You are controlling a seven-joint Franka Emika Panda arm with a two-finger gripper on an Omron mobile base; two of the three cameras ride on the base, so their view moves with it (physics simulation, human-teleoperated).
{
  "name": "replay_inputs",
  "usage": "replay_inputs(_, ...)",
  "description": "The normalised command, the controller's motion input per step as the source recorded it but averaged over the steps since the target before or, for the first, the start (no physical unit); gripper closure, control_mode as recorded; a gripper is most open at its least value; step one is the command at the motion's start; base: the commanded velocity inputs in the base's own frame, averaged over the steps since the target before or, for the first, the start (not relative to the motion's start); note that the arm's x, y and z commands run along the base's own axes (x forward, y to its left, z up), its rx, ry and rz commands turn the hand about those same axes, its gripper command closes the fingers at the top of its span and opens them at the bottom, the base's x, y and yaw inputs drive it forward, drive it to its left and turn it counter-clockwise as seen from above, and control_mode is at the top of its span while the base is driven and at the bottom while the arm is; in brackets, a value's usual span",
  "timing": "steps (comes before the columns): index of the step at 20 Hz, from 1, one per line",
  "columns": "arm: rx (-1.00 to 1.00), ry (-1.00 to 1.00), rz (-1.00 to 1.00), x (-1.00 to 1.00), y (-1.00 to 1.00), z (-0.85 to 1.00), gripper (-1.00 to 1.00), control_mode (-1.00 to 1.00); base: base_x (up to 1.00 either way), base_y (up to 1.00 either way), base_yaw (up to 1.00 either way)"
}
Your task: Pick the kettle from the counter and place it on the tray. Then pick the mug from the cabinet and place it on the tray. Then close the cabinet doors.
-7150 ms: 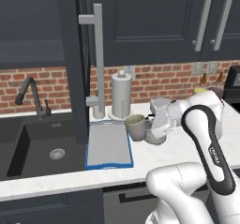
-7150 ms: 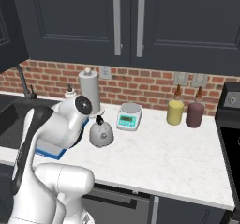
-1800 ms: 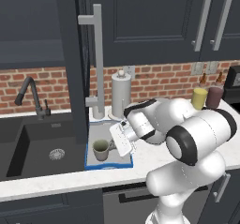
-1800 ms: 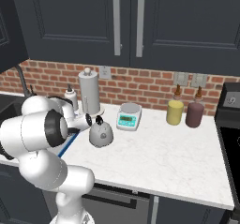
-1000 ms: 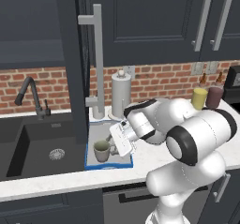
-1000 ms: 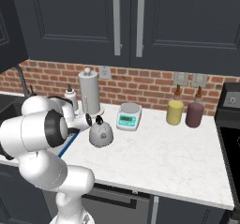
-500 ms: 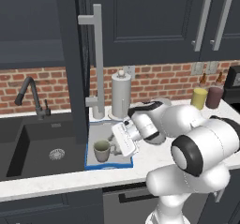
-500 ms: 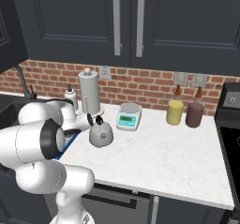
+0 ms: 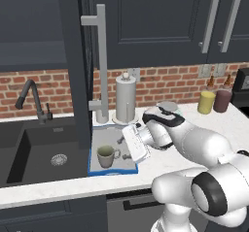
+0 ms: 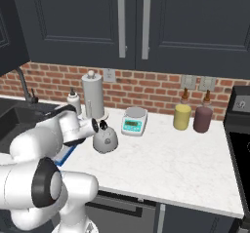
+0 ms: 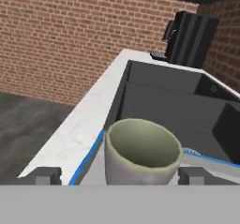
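The mug (image 9: 106,155) is seen upright on the tray (image 9: 95,166). The gripper (image 9: 123,148) is spread wide beside it, nothing being grasped.

The mug (image 9: 106,156) stands on the tray (image 9: 124,166), which lies on the counter (image 9: 160,164) just right of the sink (image 9: 29,153); the kettle (image 10: 105,139) sits on the counter right of the tray

The white arm folds low and reaches leftward, its tool (image 9: 124,147) held level with both dark fingers (image 11: 47,175) spread wide apart and gripping nothing.
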Motion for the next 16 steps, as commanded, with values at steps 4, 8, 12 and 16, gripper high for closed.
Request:
replay_inputs(4,0.00,0.03,-0.16,-0.05,-0.05,0.62,-1.00,-1.00,0.00,0.00,0.00)
replay_inputs(8,0.00,0.07,-0.19,0.00,-0.13,0.75,-1.00,-1.00,0.00,0.00,0.00)
replay_inputs(12,0.00,0.11,-0.19,0.00,-0.17,0.74,-1.00,-1.00,0.00,0.00,0.00)
replay_inputs(16,0.00,0.12,-0.19,-0.06,-0.19,0.63,-1.00,-1.00,0.00,0.00,0.00)
